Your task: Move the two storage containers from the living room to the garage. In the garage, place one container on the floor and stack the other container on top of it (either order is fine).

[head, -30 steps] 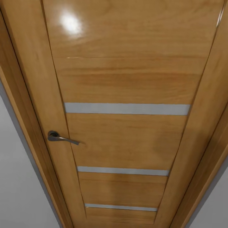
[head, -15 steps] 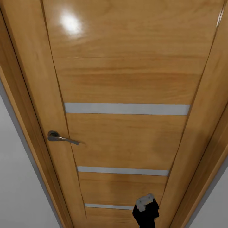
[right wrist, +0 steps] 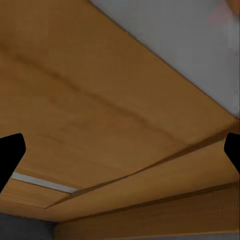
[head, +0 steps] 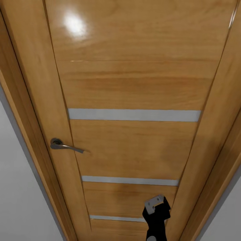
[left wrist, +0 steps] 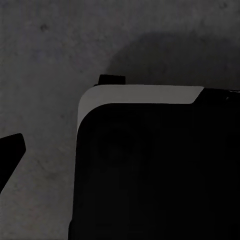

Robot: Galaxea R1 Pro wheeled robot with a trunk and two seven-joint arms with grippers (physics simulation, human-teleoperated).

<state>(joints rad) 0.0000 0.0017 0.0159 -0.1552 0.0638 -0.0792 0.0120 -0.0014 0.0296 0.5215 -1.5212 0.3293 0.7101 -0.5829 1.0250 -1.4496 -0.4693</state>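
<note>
Right up against the wooden door (head: 134,134) I have my right pincer (head: 156,208) raised, fingers spread wide and empty. Left pincer hangs over dark concrete floor (left wrist: 45,55) — its spread I cannot tell. No containers visible — carrying and stacking seemingly remain.

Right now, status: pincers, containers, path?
Right pincer raised at the closed wooden door, fingers spread, empty. Left pincer over dark grey floor, state unclear. Door handle untouched. Door blocks the way.
</note>
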